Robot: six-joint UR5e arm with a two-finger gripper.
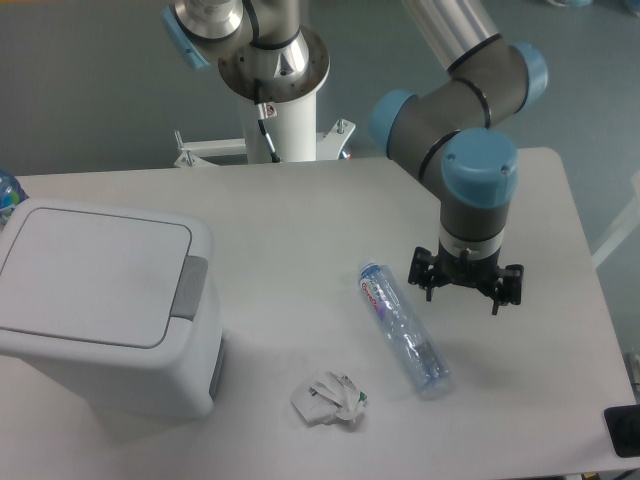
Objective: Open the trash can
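Observation:
The trash can (100,305) is a big white boxy bin at the table's left side, its flat lid down and a grey push tab (190,288) on its right edge. My gripper (463,287) hangs over the right half of the table, pointing down, fingers spread wide and empty. It is far to the right of the bin, just past the bottle's upper end.
A crushed clear plastic bottle (403,327) lies diagonally between bin and gripper. A crumpled white paper wad (329,398) lies near the front edge. A dark object (624,430) sits at the table's front right corner. The arm's white base post (280,120) stands behind the table.

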